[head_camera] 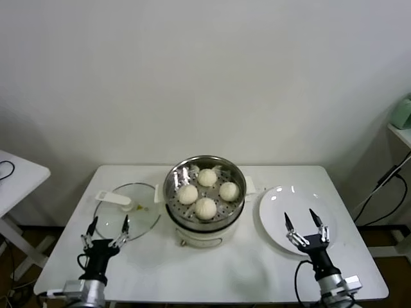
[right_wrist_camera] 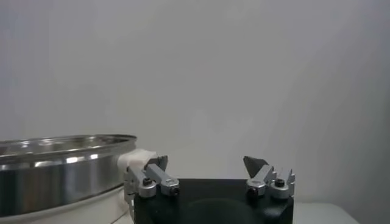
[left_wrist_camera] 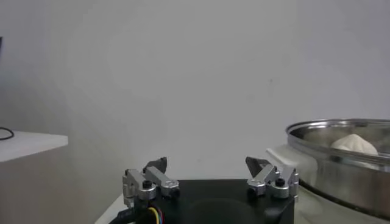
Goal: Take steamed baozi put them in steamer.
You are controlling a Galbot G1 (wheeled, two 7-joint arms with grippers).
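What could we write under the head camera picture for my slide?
Four steamed baozi sit in the steamer, the plate bare, left gripper and right gripper open near the table's front edge.

a bare test room or lab set up w/ kitchen gear, not a real kitchen. plain white wall (head_camera: pixel 205 70), a white folding-type table (head_camera: pixel 212 269) holding an electric steamer (head_camera: pixel 204 192), a glass lid (head_camera: pixel 128 208) and a plate (head_camera: pixel 295 218). cables (head_camera: pixel 385 192) trail at the right; a second white table (head_camera: pixel 16 173) sits at the left.
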